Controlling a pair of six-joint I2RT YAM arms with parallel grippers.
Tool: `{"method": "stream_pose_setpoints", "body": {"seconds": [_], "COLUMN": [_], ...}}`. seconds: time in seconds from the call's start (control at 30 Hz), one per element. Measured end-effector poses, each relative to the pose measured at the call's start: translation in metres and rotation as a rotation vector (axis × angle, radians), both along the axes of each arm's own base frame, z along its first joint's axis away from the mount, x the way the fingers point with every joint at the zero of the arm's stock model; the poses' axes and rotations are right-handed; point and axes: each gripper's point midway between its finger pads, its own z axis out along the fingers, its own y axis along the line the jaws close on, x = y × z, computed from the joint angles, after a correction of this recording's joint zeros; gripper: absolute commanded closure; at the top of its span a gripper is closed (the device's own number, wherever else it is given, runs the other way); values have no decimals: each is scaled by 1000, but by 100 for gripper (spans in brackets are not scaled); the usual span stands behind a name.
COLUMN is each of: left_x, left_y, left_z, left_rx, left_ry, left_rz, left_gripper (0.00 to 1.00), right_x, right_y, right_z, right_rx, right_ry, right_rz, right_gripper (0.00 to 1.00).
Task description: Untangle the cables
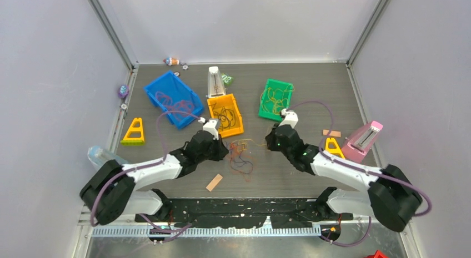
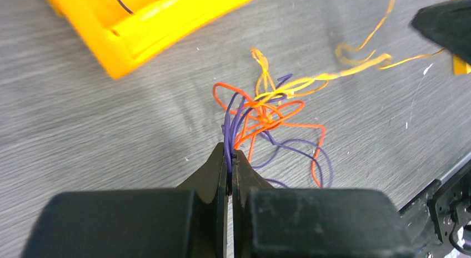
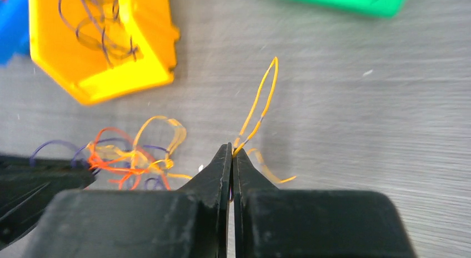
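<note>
The grey table (image 1: 289,177) has three bins along its 12 o'clock side: a blue bin (image 1: 166,83) at about 11, an orange bin (image 3: 128,80) near 12 and a green bin (image 1: 280,82) at about 1. Each has loose wire in it. Both arms reach in from the 6 o'clock edge. The left arm (image 1: 150,169) and the right arm (image 1: 344,169) meet around the middle of the table.

The cables (image 1: 240,158) lie there as a small knot on the bare surface, just at 6 o'clock of the orange bin. The knot is made of orange, purple and yellow loops crossed over one another.

The left gripper (image 2: 230,150) sits at the knot's 9 o'clock. Its jaws are pressed together on a few purple strands (image 2: 229,119) that rise from the heap. The right gripper (image 3: 232,150) is at 3 o'clock, a little apart from the knot. It is pinched tight on a yellow strand (image 3: 261,102), which loops up past its tips and trails back toward the tangle.

To my eye this is the pulling-apart step, with one hand anchoring the heap and the other drawing a single colour out. In the left wrist view the yellow runs in among the orange loops, so it is not free yet.

The next move calls for a slow draw toward 3 o'clock while the left holds firm. The operator should watch that the orange loops do not cinch or ride along with it. Once free, the yellow looks bound for the green bin, which seems to hold the same colour.
</note>
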Motion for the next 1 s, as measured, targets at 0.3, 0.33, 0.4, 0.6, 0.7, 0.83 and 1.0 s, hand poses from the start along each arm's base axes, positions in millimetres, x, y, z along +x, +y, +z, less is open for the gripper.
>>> {"method": "stream_pose_setpoints", "body": {"seconds": [0.3,0.33,0.4,0.6,0.7,0.83,1.0], "left_x": [6,7,7,-2,-5,-11,-15], "left_y": [59,69,89,120,124,142,184], "left_z": [54,54,53,51,51,45,61], "left_rx": [27,34,50,70,75,128,171], "left_ry": [-131,-128,-117,-100,-98,-76,-119], "left_rz": [180,208,266,350,359,413,604], "left_gripper": [100,100,100,100,100,100,100], "right_x": [21,22,23,28,28,23,16], "right_y": [-113,-121,-138,-160,-161,-168,-190], "right_z": [71,76,88,125,136,139,148], "right_rx": [-87,-95,-118,-164,-162,-182,-222], "right_ry": [-185,-193,-208,-233,-249,-240,-242], "right_rz": [-301,-321,-361,-408,-404,-420,-518], "right_gripper": [95,95,95,95,95,95,95]}}
